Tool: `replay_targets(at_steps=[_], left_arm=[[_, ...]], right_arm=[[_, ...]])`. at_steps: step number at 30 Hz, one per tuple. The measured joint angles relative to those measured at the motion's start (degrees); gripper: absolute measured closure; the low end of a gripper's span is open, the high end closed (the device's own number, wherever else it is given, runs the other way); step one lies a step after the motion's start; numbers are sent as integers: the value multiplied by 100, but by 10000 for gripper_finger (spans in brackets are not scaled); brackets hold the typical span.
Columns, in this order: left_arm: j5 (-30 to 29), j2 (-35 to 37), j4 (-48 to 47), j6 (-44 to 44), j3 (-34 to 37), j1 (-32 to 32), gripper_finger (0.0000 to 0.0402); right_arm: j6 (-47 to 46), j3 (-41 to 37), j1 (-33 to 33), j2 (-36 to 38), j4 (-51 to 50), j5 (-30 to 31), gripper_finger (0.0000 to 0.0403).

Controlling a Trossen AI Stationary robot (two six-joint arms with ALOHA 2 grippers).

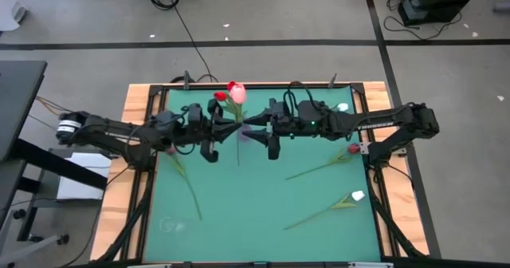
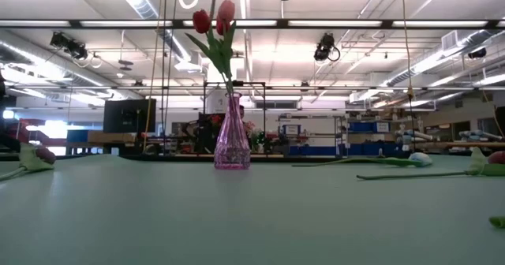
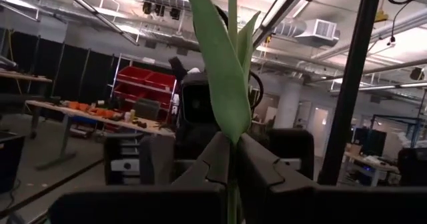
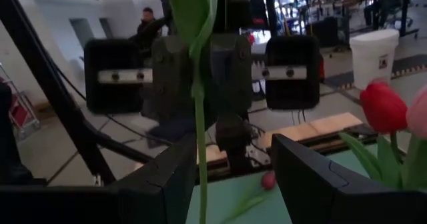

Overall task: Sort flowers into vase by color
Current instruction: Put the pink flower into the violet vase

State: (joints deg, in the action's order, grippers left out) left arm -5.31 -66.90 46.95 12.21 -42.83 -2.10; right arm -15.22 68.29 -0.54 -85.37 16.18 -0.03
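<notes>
Above the table, left gripper clamps a flower stem.

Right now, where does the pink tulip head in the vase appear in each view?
High view: pink tulip head just above the picture's centre.
Low view: top, left of centre, over the vase.
Left wrist view: not in it; only a green stem up close.
Right wrist view: at the right edge.
Shared landmark: the red tulip head beside it.

Grey floor, ceiling strip lights, perhaps red bins.
</notes>
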Motion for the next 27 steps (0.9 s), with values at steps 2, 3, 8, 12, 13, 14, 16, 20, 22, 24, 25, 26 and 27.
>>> replay_targets(at_steps=[2,3,8,12,13,14,16,20,22,24,25,26,27], left_arm=[[4,-88,-3,0,-33,-1,382],[13,-130,-2,0,-33,-1,382],[19,-333,37,1,-35,1,382],[15,-371,92,0,-35,46,381],[16,-371,151,0,-35,65,381],[19,-371,209,0,-35,91,381],[17,-369,327,0,-35,144,381],[17,-369,400,0,-35,203,381],[17,-402,404,0,-35,204,381],[19,-446,467,0,-35,204,381],[19,-451,466,0,-35,204,381],[19,-477,492,1,-35,204,381],[19,-514,556,2,-38,207,381]], right_arm=[[4,-2,-13,12,60,-78,202],[14,-2,-30,12,128,-143,202],[23,-2,-117,27,215,-371,204],[-97,-4,-196,27,178,-530,221],[-112,-2,-219,27,157,-606,229],[-120,-4,-235,27,125,-694,237],[-117,-4,-266,25,97,-813,253],[-114,-4,-318,25,114,-915,276],[-116,-4,-347,25,125,-1014,279],[-114,-4,-373,25,132,-1035,280],[-114,-4,-380,25,130,-1036,280],[-114,-4,-391,25,117,-1037,280],[-114,-4,-403,25,106,-1037,280]])
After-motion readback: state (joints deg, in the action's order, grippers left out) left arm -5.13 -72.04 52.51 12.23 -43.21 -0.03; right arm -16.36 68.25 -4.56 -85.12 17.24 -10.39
